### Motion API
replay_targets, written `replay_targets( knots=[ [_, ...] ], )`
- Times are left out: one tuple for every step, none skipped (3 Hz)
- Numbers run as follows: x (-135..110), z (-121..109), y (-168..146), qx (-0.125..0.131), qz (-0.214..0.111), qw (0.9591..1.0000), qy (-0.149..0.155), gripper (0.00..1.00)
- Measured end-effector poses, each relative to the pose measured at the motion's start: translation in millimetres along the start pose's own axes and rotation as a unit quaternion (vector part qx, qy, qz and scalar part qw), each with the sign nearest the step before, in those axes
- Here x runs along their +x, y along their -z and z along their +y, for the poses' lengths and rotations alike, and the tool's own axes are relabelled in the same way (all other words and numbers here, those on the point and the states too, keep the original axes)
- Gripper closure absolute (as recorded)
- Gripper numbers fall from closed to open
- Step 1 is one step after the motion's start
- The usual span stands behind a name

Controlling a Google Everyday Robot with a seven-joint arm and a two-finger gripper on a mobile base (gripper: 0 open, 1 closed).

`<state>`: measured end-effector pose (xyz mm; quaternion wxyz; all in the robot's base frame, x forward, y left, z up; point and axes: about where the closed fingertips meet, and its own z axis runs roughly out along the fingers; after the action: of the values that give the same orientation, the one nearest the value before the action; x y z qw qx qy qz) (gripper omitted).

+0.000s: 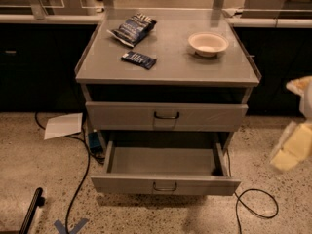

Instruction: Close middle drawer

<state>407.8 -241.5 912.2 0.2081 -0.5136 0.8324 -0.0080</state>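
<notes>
The arm is hanging out past the right edge of the worktop. Its pale gripper is floating higher than the front right corner, touching nothing. I cannot tell if it is spread or pressed together. The middle drawer is sticking far out under the worktop's front edge, showing its grey inside and small dark handle.

No words or numbers can be read. The dark bag on the counter has pale marks, but they cannot be made out. The gripper hangs at the right edge.
</notes>
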Motion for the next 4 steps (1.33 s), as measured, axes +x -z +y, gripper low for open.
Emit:
replay_targets(
  knots=[
    [43.8, 17.2, -45.4, 0.005, -0.017, 0.997, -0.075, 0.0],
    [46.0, 13.6, -51.7, 0.018, -0.022, 0.9965, -0.079, 0.19],
    [46.0, 13.6, -51.7, 0.018, -0.022, 0.9965, -0.079, 0.42],
    [46.0, 13.6, -51.8, 0.018, -0.022, 0.9965, -0.079, 0.66]
  ],
)
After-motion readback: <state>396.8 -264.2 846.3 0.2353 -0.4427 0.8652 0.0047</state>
